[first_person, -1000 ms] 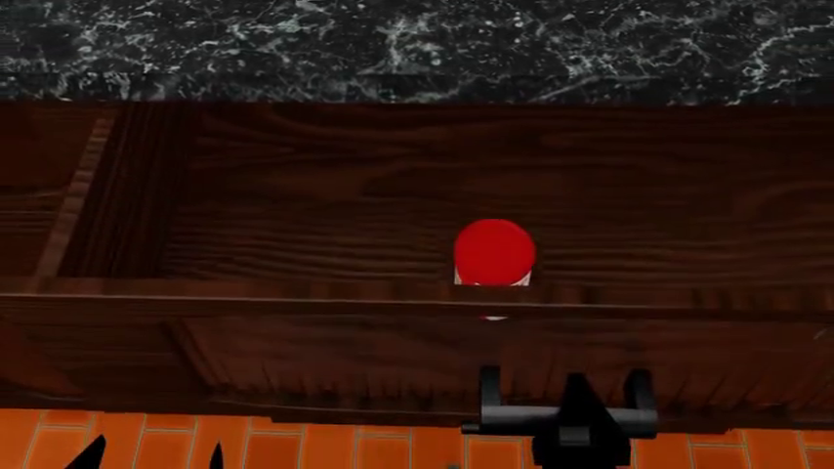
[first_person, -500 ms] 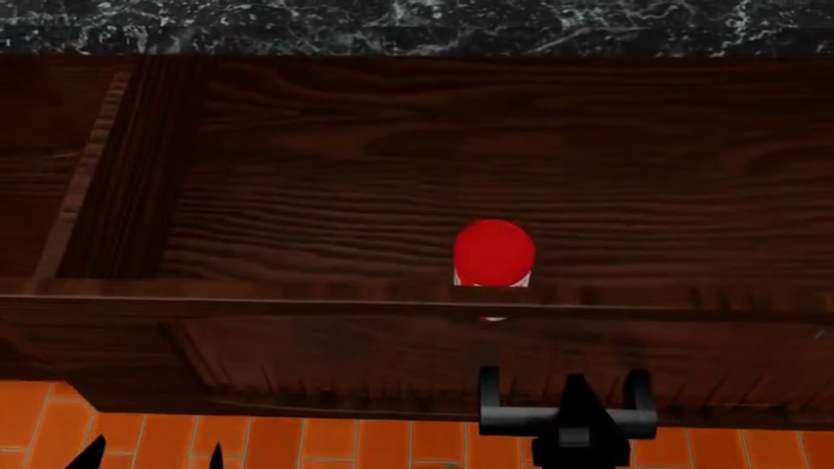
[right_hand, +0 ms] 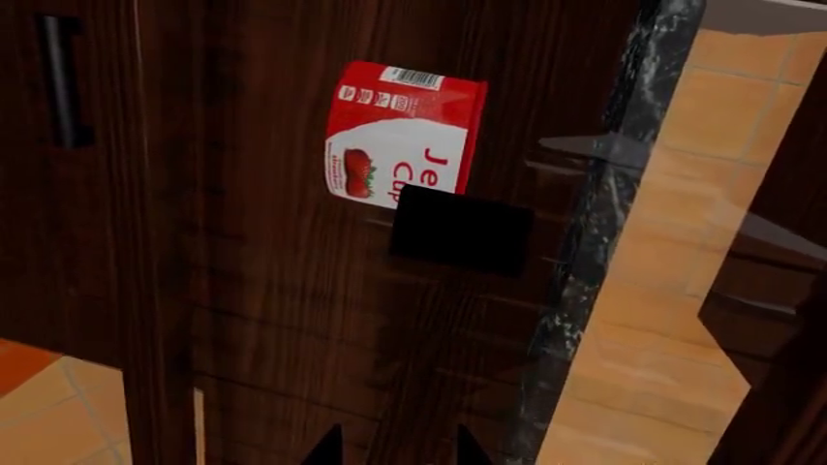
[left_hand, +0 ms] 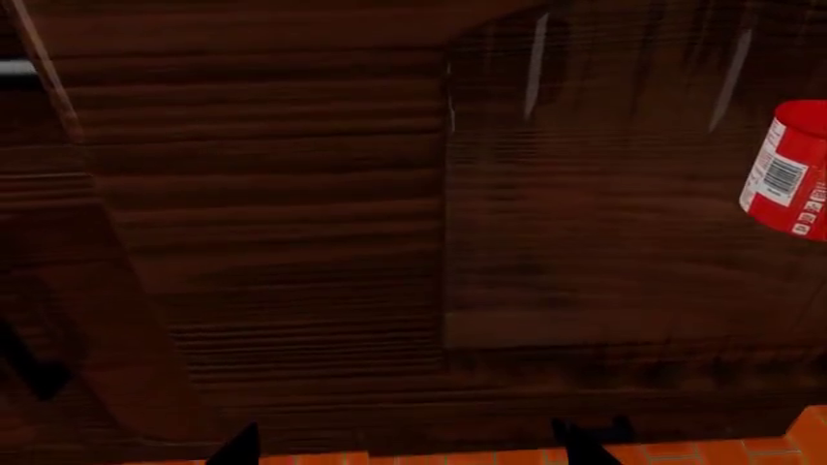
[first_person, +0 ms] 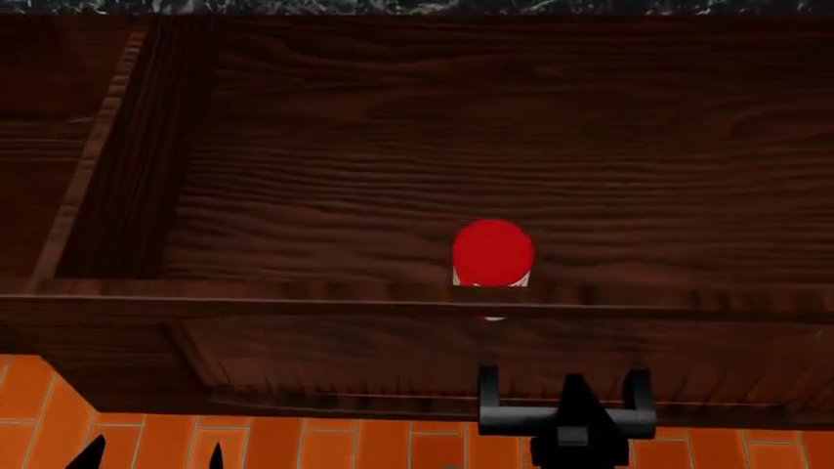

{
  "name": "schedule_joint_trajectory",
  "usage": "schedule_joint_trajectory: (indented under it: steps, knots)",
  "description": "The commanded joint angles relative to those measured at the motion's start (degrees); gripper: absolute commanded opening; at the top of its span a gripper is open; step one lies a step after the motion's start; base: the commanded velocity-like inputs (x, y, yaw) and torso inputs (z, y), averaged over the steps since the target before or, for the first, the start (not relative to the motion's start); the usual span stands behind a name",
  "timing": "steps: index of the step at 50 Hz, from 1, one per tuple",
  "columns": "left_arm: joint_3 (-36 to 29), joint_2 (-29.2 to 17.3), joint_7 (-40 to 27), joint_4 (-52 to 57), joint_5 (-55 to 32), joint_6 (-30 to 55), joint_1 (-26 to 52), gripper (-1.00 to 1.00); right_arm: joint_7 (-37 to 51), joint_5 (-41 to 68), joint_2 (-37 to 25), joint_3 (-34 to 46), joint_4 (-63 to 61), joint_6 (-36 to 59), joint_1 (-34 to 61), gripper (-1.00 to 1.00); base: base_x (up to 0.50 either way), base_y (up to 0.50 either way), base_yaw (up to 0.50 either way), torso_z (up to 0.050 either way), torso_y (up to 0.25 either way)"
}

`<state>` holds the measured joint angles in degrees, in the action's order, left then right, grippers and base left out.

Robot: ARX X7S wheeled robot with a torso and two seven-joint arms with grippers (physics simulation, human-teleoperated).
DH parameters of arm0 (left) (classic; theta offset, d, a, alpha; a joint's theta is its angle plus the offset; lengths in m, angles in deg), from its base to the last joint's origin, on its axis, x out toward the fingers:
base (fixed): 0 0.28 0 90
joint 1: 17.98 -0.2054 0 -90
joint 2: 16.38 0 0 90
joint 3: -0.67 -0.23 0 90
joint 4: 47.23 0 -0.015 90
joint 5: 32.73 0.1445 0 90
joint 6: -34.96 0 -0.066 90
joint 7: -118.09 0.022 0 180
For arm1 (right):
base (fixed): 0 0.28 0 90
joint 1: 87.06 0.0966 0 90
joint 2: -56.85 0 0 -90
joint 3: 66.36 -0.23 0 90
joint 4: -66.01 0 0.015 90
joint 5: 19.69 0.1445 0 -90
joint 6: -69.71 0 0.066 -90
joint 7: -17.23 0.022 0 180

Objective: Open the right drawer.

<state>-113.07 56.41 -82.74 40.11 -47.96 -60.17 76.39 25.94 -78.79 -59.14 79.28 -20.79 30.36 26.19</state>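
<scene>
The right drawer (first_person: 391,352) stands pulled out, its wood-grain inside (first_person: 521,147) open to the head view. A red can (first_person: 493,250) stands inside against the front wall; it also shows in the left wrist view (left_hand: 788,170) and the right wrist view (right_hand: 401,131). My right gripper (first_person: 569,415) is shut on the drawer's bar handle (first_person: 509,422), between its two posts. In the right wrist view its tips (right_hand: 397,448) stand close together over dark wood. My left gripper (first_person: 154,454) is open and empty, low at the left, below the drawer front (left_hand: 407,446).
The black marble countertop (first_person: 391,5) shows as a strip at the far edge, and beside the drawer in the right wrist view (right_hand: 621,194). Orange tile floor (first_person: 326,445) lies under the drawer front. Another dark handle (right_hand: 58,82) shows on a neighbouring front.
The drawer has slid further out: more of its inside shows and the countertop has shrunk to a thin strip. More floor shows beneath. My right gripper stays on the handle.
</scene>
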Motion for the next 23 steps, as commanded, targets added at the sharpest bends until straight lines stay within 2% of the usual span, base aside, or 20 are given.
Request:
schedule_joint_trajectory:
  steps: [1,23]
  knots:
    - [-0.18,-0.13,-0.23,0.19,-0.02,0.03,-0.02,1.00,1.80,-7.52,0.59,1.84,-1.41,-0.13,-0.18,-1.00,-0.16,0.00,0.00,0.000,0.000]
    - [-0.48,-0.22,-0.26,-0.45,-0.17,-0.52,0.19,1.00,1.79,-7.56,0.53,1.66,-1.76,-0.01,-0.51,-1.00,-0.16,0.00,0.00,0.000,0.001]
